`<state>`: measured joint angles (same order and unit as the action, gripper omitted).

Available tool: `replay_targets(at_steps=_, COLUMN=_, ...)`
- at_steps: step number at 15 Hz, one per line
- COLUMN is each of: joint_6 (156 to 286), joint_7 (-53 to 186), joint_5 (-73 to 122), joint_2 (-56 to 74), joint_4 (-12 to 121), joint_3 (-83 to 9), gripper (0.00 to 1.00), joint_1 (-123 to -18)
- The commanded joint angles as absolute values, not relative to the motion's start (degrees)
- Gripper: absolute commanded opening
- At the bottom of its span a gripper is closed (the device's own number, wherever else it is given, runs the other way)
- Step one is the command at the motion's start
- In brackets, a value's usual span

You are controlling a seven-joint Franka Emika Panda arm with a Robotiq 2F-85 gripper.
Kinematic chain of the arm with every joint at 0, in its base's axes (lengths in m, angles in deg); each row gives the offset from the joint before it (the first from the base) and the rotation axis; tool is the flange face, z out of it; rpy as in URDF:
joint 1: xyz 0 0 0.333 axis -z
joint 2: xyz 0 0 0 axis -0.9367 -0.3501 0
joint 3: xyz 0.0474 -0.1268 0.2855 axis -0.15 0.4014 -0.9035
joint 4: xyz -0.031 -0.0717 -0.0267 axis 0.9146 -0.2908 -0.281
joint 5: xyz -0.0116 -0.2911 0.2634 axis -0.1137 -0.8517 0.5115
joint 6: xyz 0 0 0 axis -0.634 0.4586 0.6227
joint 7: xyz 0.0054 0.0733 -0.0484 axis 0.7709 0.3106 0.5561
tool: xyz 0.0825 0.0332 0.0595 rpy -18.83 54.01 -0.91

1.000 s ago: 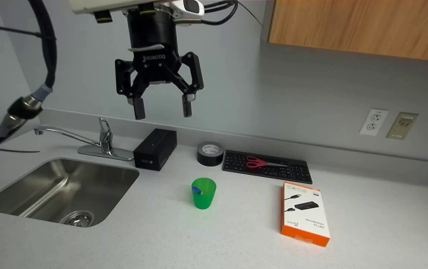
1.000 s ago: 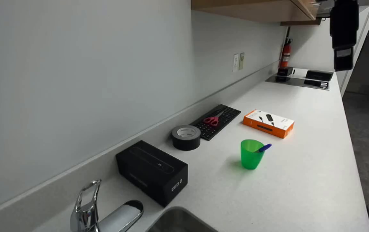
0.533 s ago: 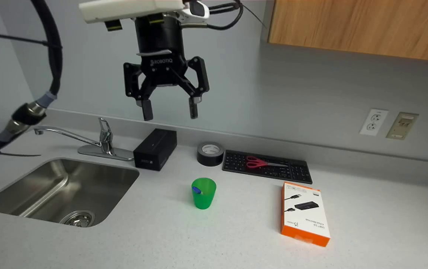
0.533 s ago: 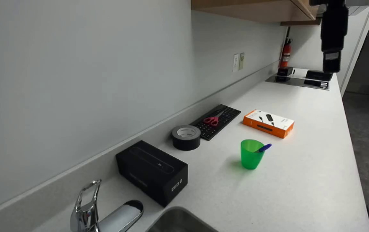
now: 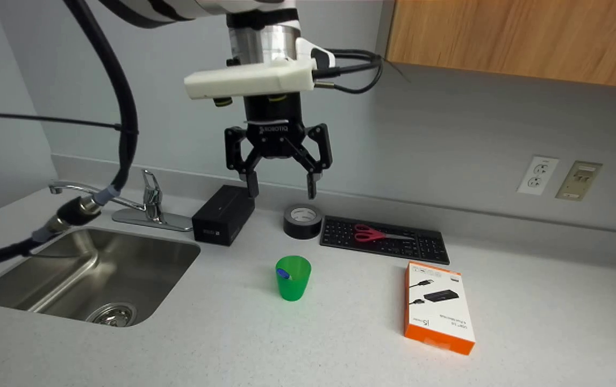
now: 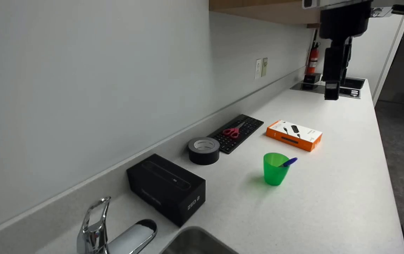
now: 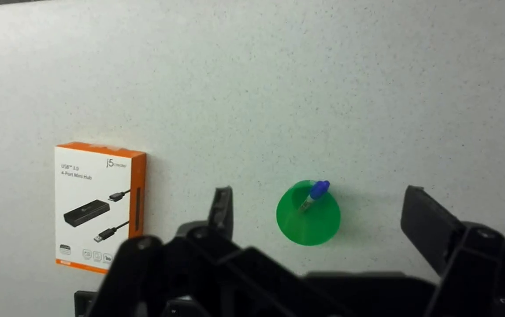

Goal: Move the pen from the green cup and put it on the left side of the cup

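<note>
The green cup (image 5: pixel 298 285) stands upright on the counter in both exterior views (image 6: pixel 273 174). The pen (image 6: pixel 290 162) leans inside it, with its blue end sticking out past the rim. In the wrist view the pen's blue cap (image 7: pixel 320 189) points to the upper right of the cup (image 7: pixel 307 226). My gripper (image 5: pixel 282 196) is open and empty, pointing down, well above the counter. In the wrist view the cup and pen show between my spread fingers (image 7: pixel 428 224), far below them. The pen's lower part is seen only dimly in the cup.
An orange and white box (image 5: pixel 439 306) lies right of the cup. Behind are a black tape roll (image 5: pixel 302 228), a keyboard (image 5: pixel 335 234) with red scissors (image 5: pixel 370 234), and a black box (image 5: pixel 222 215). The sink (image 5: pixel 98 274) and faucet (image 5: pixel 152 201) are at left. A cabinet (image 5: pixel 523 37) hangs above.
My gripper has moved down and to the right in an exterior view, closer to the cup, staying open. The cup and the pen have not moved.
</note>
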<state>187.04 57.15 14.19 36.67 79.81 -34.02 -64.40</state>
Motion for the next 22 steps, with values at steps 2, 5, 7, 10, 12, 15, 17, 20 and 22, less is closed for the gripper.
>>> replay_targets(at_steps=2, joint_6=186.88, joint_7=56.84, joint_5=14.27, joint_2=36.01, joint_4=79.79, joint_3=-34.18, gripper=1.0, joint_1=-64.05)
replay_targets(at_steps=5, joint_6=186.88, joint_7=56.79, joint_5=14.27, joint_2=35.99, joint_4=79.79, joint_3=-34.19, gripper=1.0, joint_1=-64.05)
replay_targets(at_steps=7, joint_6=188.68, joint_7=56.35, joint_5=15.89, joint_2=34.65, joint_4=80.11, joint_3=-33.97, gripper=1.0, joint_1=-64.22)
replay_targets(at_steps=10, joint_6=192.39, joint_7=56.4, joint_5=18.26, joint_2=30.97, joint_4=80.05, joint_3=-33.4, gripper=1.0, joint_1=-63.89)
replay_targets(at_steps=12, joint_6=193.97, joint_7=56.09, joint_5=19.67, joint_2=28.47, joint_4=80.07, joint_3=-33.1, gripper=1.0, joint_1=-63.65)
replay_targets(at_steps=15, joint_6=195.63, joint_7=55.6, joint_5=21.61, joint_2=24.56, joint_4=79.84, joint_3=-32.78, gripper=1.0, joint_1=-63.25)
replay_targets(at_steps=17, joint_6=197.53, joint_7=55.34, joint_5=22.89, joint_2=22.63, joint_4=80.16, joint_3=-32.65, gripper=1.0, joint_1=-62.88)
replay_targets(at_steps=20, joint_6=197.45, joint_7=56.84, joint_5=21.46, joint_2=22.41, joint_4=80.63, joint_3=-33.09, gripper=1.0, joint_1=-63.08)
replay_targets(at_steps=22, joint_6=197.61, joint_7=56.85, joint_5=21.44, joint_2=21.63, joint_4=80.63, joint_3=-33.13, gripper=1.0, joint_1=-63.06)
